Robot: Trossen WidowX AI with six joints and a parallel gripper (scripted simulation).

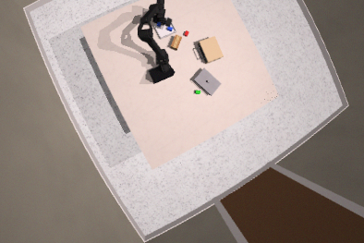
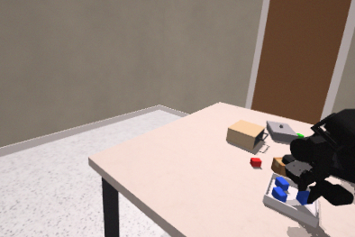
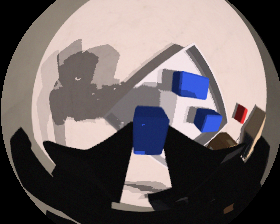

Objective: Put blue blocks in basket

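Note:
My gripper [image 3: 148, 126] is shut on a blue block [image 3: 150, 122] [image 2: 303, 197] and holds it over the near part of the white basket [image 1: 163, 34] [image 2: 288, 213] in the wrist view. The basket stands upright. Two blue blocks lie inside it: one block [image 3: 192, 85] and a second block [image 3: 208, 121], both also in the exterior view. The tan drawer cabinet [image 1: 211, 49] [image 2: 243, 133] looks shut. The grey box [image 1: 206, 81] [image 2: 280, 132] has its lid on. Their insides are hidden.
A red block [image 1: 186, 33] [image 2: 256, 162] [image 3: 240, 113] lies on the table beyond the basket. A brown carton [image 1: 175, 42] [image 2: 277, 166] [image 3: 223, 141] stands close beside the basket. A green block [image 1: 198, 91] [image 2: 300, 135] lies beside the grey box.

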